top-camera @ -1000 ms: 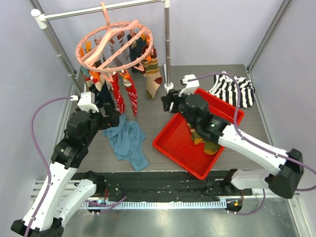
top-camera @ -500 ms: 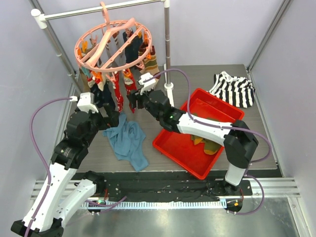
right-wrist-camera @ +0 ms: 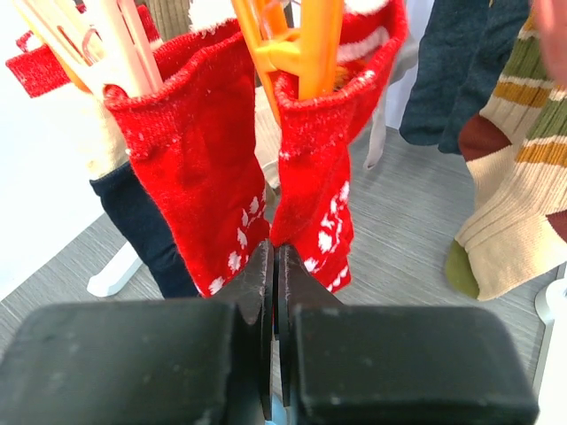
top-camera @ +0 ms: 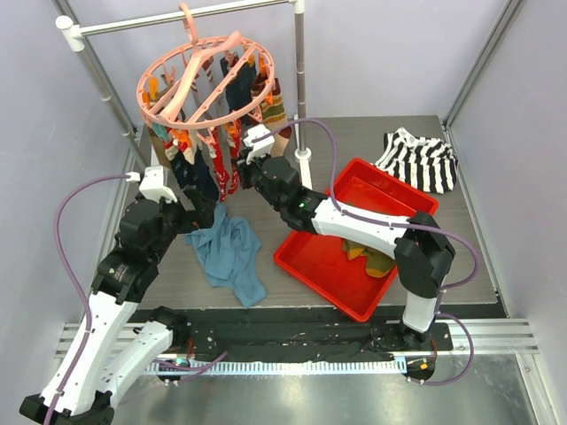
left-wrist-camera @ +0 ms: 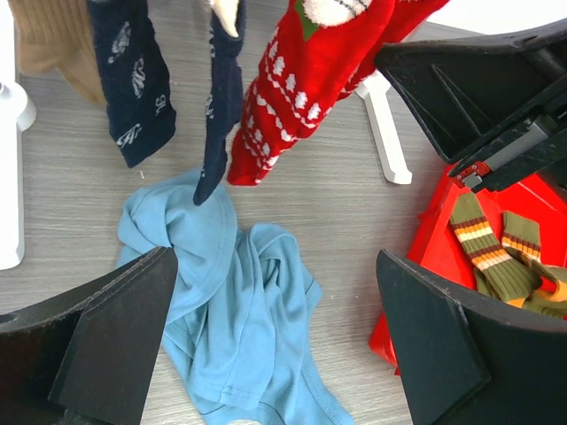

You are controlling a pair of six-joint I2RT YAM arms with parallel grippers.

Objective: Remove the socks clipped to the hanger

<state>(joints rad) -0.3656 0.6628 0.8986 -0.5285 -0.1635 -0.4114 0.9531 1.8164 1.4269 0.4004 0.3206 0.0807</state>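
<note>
Fingers [right-wrist-camera: 252, 297] of the right gripper [right-wrist-camera: 271, 258] are clenched at the middle of two red-white socks [right-wrist-camera: 208, 177] clipped to the hanger [top-camera: 195, 75] at eleven o'clock, the left gripper [left-wrist-camera: 275, 257] gaping empty over one blue cloth [left-wrist-camera: 221, 319], two olive-orange socks [left-wrist-camera: 483, 243] in the tray [top-camera: 310, 248].

1. Top view: I see bright, even light from overhead. Shadows beside the blue cloth [top-camera: 232, 257] and red tray [top-camera: 310, 257] are soft and shallow.
2. The metal plate [top-camera: 292, 394] at the near edge throws a white glare streak.
3. Left wrist view: cloth and table [left-wrist-camera: 345, 230] grain are sharp. The left gripper [left-wrist-camera: 275, 257] reads near-black with little surface detail. The top-right corner clips to white.
4. Right wrist view: the red socks [right-wrist-camera: 199, 177] are crisp down to the knit. The right gripper [right-wrist-camera: 273, 257] is dark and slightly soft. The left background is blown out.
</note>
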